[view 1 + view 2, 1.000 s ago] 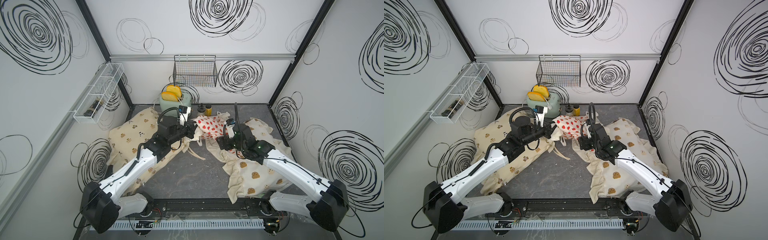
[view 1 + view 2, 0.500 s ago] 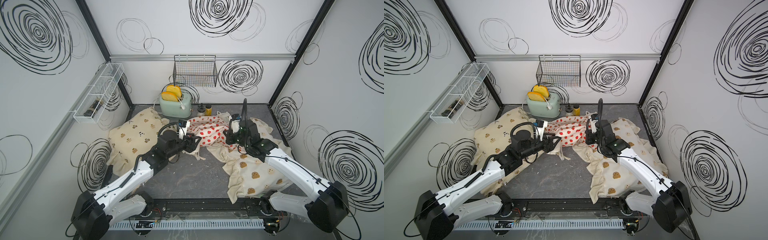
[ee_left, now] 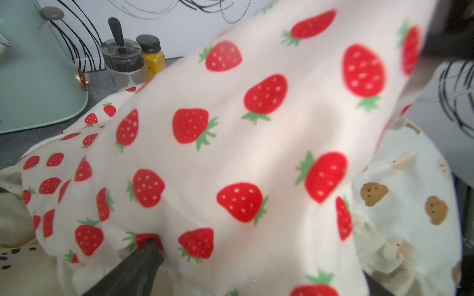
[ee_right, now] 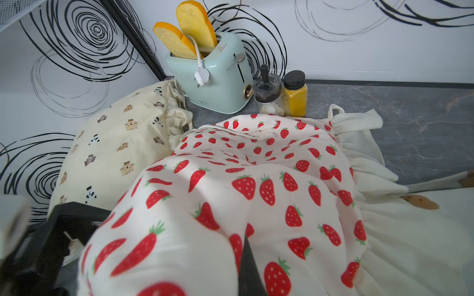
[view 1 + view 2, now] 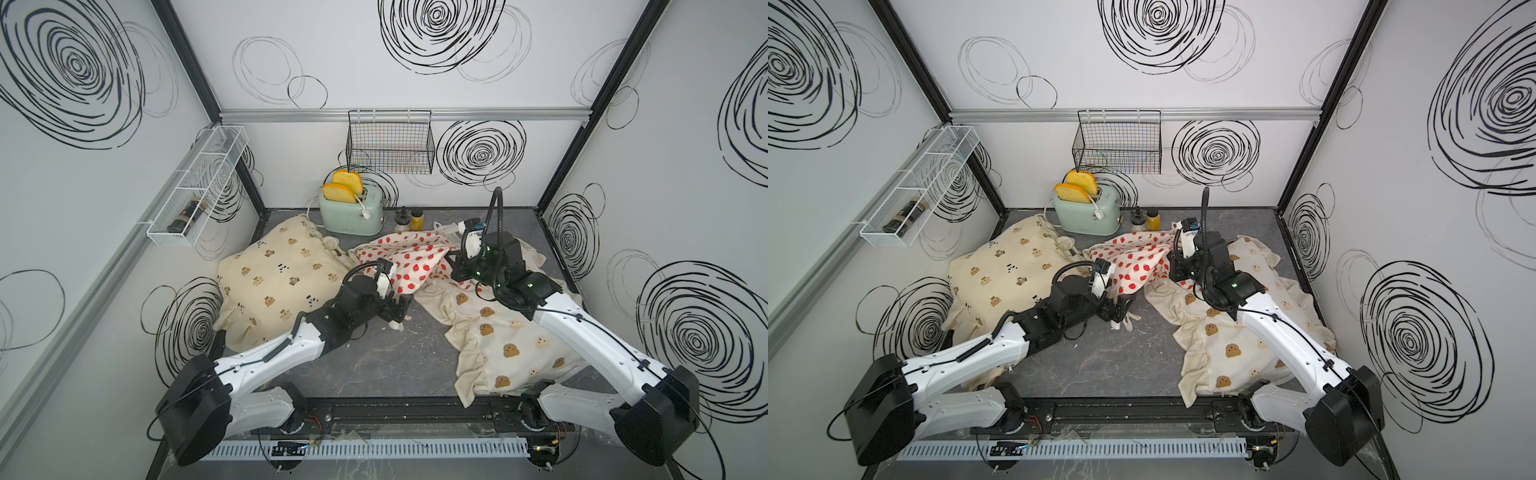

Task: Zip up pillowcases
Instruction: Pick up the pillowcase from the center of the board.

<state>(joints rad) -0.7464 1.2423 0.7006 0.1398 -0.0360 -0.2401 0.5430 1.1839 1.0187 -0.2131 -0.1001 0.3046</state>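
left gripper (image 5: pixel 397 311): jaws wide apart, one finger (image 3: pixel 138 264) touching strawberry pillowcase (image 5: pixel 409 262) | right gripper (image 5: pixel 449 261): clamped on same pillowcase, cloth tented up, near tabletop (image 5: pixel 374 361) far edge

My left gripper (image 5: pixel 400 311) has let go of the strawberry pillowcase (image 5: pixel 409 262). A second ago its jaws were pinched on the cloth, up in front of the toaster (image 5: pixel 351 214). Now they stand wide apart, and my arm has pulled back and down toward the near side of the table (image 5: pixel 374 365), just by some loose tie strings (image 5: pixel 397 326). My right gripper (image 5: pixel 452 266) was open beside the cloth then. It has since closed on the pillowcase's right edge and holds it raised. The strawberry cloth, bunched before, now spreads wider to the left.
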